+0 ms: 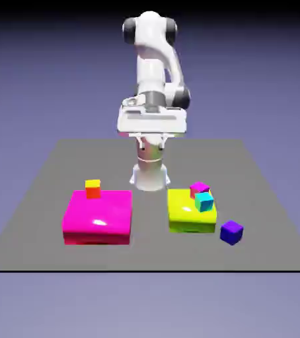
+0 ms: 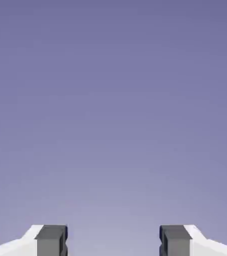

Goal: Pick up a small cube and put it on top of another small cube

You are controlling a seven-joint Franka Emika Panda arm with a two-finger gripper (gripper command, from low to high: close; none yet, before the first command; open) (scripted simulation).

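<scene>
I'm seeing the gripper [image 2: 113, 240] hanging wide and empty, facing only backdrop. The violet cube [image 1: 231, 232] is sitting on the table [image 1: 34, 198], near its front edge, just beside the yellow block [image 1: 187, 211].

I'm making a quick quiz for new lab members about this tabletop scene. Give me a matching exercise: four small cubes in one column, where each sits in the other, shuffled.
Things:
1. violet-blue small cube
2. cyan small cube
3. orange small cube
4. magenta small cube

Places:
A. on the magenta flat block
B. on the bare table
C. on the yellow flat block, nearer its front
D. on the yellow flat block, behind another cube

Pairs: 1-B, 2-C, 3-A, 4-D
</scene>
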